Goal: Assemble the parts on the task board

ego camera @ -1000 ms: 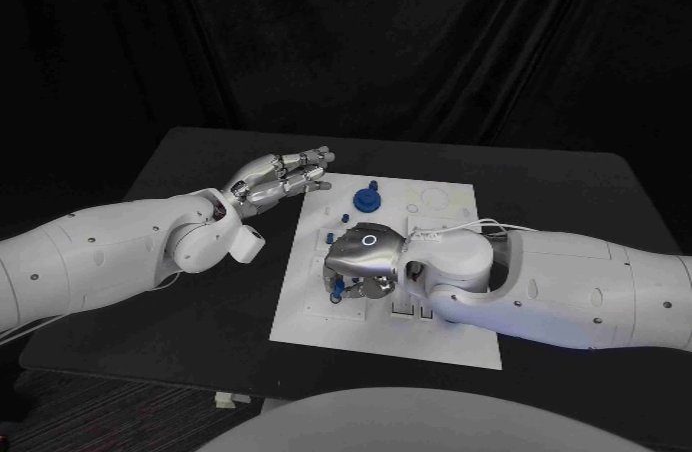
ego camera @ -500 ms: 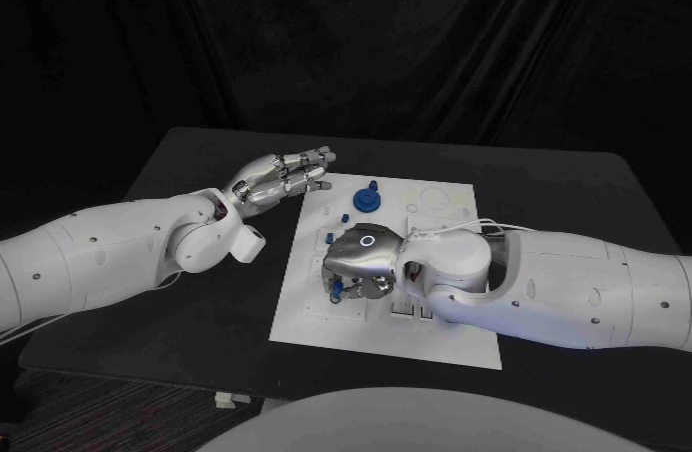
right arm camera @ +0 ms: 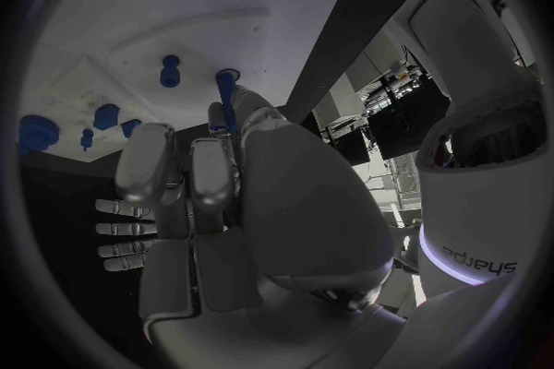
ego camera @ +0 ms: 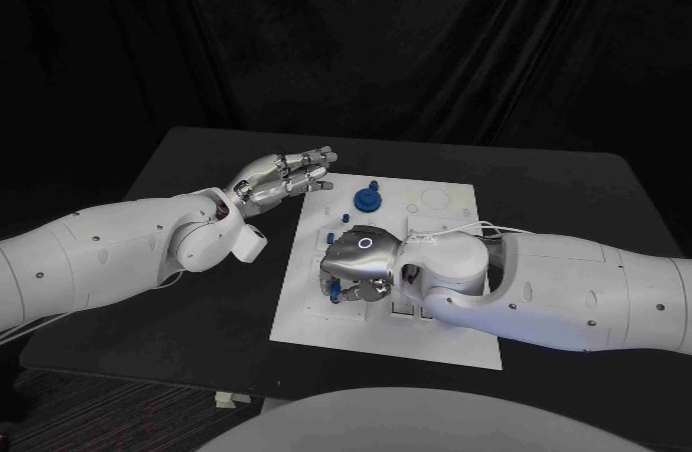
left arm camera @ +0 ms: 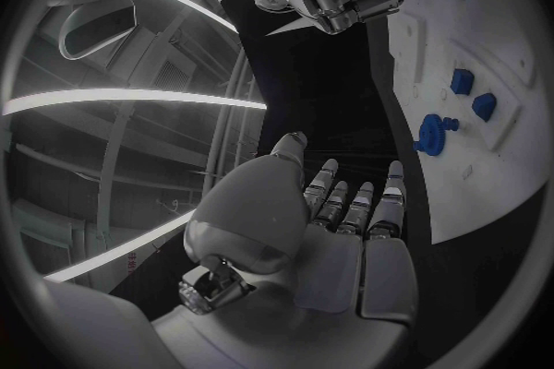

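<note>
The white task board [ego camera: 450, 324] lies in the middle of the black table. My right hand [ego camera: 361, 257] hangs over the board's left half with its fingers curled down. It pinches a slim blue peg [right arm camera: 227, 98] between thumb and fingers, and the peg's tip [ego camera: 336, 294] is at the board. A second blue peg [right arm camera: 171, 71] stands free beside it. At the board's far end sits a round blue gear [ego camera: 369, 200] with small blue parts [ego camera: 348, 215] near it. My left hand [ego camera: 281, 179] hovers off the board's far left corner, fingers straight and holding nothing.
Black table [ego camera: 202, 172] surrounds the board, with free room at the left and far sides. In the left wrist view, the gear [left arm camera: 434, 132] and two blue blocks [left arm camera: 472, 93] lie on the board [left arm camera: 508, 46] beyond my left hand [left arm camera: 346, 217].
My right hand has edged slightly towards the board's left side, still on the peg. The left arm has not moved.
</note>
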Tool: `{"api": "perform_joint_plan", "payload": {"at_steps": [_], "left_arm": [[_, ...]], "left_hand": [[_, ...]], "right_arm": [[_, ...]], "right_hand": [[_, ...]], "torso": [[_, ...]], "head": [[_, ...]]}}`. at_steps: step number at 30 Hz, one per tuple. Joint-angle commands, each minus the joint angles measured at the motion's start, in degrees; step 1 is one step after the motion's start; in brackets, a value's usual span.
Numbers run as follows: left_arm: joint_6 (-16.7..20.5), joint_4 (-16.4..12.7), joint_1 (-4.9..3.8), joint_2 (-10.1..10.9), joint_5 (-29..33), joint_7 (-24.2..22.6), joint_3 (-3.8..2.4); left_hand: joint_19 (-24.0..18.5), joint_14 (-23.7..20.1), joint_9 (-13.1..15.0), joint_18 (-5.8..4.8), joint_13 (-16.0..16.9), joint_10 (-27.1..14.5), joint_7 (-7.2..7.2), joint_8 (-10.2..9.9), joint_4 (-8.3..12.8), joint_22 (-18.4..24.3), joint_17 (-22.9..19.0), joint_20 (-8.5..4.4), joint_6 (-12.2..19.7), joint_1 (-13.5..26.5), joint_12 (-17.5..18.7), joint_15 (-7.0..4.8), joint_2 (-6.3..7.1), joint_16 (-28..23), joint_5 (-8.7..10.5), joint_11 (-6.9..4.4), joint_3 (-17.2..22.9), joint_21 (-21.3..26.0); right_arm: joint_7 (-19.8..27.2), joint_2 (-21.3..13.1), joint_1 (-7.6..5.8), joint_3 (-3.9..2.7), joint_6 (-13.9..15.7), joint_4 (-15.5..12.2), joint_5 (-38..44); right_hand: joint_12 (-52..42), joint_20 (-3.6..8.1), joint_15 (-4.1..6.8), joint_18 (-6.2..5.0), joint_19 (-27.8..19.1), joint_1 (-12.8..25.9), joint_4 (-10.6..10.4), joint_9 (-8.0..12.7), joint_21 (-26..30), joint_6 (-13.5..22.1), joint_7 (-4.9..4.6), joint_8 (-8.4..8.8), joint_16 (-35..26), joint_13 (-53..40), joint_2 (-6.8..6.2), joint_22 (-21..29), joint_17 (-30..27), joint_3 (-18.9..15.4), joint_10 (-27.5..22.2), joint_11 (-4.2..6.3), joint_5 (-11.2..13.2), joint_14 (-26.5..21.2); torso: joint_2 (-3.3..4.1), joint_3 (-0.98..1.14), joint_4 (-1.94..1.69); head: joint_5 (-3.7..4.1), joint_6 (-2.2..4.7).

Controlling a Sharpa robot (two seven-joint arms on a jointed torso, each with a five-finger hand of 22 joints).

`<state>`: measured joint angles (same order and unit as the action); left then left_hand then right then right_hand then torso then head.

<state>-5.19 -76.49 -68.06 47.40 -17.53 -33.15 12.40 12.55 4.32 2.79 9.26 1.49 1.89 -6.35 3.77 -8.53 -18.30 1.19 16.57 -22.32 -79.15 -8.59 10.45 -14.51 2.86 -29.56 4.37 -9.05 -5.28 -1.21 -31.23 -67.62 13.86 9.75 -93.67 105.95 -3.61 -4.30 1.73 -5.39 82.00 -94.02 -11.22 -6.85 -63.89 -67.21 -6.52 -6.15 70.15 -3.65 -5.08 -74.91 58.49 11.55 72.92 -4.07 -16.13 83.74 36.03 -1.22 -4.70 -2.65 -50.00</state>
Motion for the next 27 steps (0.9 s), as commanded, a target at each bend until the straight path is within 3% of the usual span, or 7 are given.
{"api": "perform_joint_plan", "payload": {"at_steps": [1, 27], "left_arm": [[-0.7, 0.0, 0.07, -0.1, 0.4, -0.8, -0.06], [-0.9, -0.1, 0.07, 0.0, 0.4, -0.5, -0.06]], "left_hand": [[0.4, -0.1, 0.1, -0.73, 0.0, 0.2, 0.03, 0.4, -0.1, 0.1, 0.0, 0.18, -0.3, -0.2, -0.1, 0.33, -0.6, 0.4, -0.2, 0.37, 0.3, 0.0], [0.4, 0.0, 0.1, -0.75, 0.0, 0.2, 0.01, 0.4, -0.1, 0.0, 0.0, 0.19, -0.4, -0.1, -0.1, 0.37, -0.67, 0.4, -0.2, 0.36, 0.4, -0.1]], "right_arm": [[-0.6, 0.0, 0.41, 0.21, -0.4, 0.1, 0.6], [-1.2, -0.5, 0.62, 0.21, -1.7, -0.1, 0.6]], "right_hand": [[-0.3, -0.09, -0.1, 0.73, -0.2, -0.4, 0.0, -0.1, 0.1, -0.5, 0.07, -0.33, -0.2, -0.1, -0.06, -9.0, 0.0, 0.3, 1.6, 1.3, 0.2, 0.0], [-0.2, -0.06, -0.08, 0.62, -0.5, -0.1, 0.0, 0.0, 0.7, -0.5, 0.08, -0.1, -0.4, -0.1, -0.35, -8.9, -0.3, 0.5, 1.7, 1.32, 0.4, -0.1]], "torso": [[-0.02, -0.01, -0.01], [0.06, 0.04, 0.05]], "head": [[0.01, 0.0], [-0.14, 0.0]]}}
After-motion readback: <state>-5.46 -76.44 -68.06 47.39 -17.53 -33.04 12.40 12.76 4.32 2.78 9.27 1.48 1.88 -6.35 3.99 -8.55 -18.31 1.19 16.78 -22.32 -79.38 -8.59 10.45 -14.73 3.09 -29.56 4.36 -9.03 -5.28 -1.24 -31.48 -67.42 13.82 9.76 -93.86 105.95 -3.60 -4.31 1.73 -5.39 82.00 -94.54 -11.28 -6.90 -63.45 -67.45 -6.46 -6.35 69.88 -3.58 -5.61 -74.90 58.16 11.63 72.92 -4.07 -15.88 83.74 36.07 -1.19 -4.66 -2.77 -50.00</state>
